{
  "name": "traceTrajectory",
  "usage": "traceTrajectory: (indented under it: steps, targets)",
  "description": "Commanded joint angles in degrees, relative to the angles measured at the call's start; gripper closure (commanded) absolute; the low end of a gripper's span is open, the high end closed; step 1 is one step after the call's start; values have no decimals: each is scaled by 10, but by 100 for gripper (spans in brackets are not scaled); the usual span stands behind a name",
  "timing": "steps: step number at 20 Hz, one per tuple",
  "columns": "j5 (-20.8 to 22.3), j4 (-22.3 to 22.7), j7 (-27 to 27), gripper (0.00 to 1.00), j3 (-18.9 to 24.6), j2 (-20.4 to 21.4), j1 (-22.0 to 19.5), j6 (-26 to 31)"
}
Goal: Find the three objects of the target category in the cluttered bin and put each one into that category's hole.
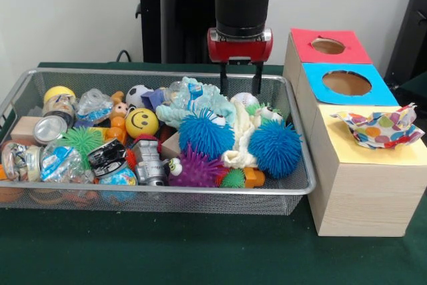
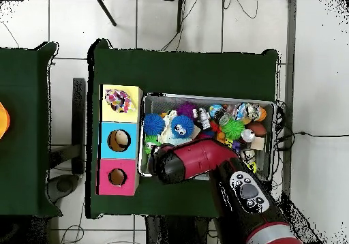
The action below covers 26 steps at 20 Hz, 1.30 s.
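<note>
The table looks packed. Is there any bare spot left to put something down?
Yes: the green table is bare in front of the bin and the wooden box. The bin itself is crowded edge to edge with toys, and the gripper hangs over its far side. On the box, a dotted cloth covers the yellow hole.

One polka-dot cloth (image 1: 381, 127), three holes in the box (image 1: 363, 191), two blue spiky balls (image 1: 206, 133), one bin (image 1: 301, 185).

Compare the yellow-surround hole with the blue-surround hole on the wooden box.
The yellow-surround hole is covered by a polka-dot cloth crumpled over it; the blue-surround hole is open and unobstructed. The yellow one sits at the box's near end in the front view, the blue one in the middle. Both lie on the box top.
</note>
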State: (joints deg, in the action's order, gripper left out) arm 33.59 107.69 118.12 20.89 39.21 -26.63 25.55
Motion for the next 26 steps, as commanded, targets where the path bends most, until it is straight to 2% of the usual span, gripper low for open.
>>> traceTrajectory:
  steps: [1, 9, 17, 22, 26]
  targets:
    - [46, -35, -14, 0, -13, -31, -11, -28]
    - [37, 23, -43, 0, 8, 28, -49, -4]
    - [45, 49, -39, 0, 11, 42, -56, -10]
    - [49, 55, -14, 0, 2, 35, -40, -26]
    - [50, 80, 18, 0, -16, 42, -19, -45]
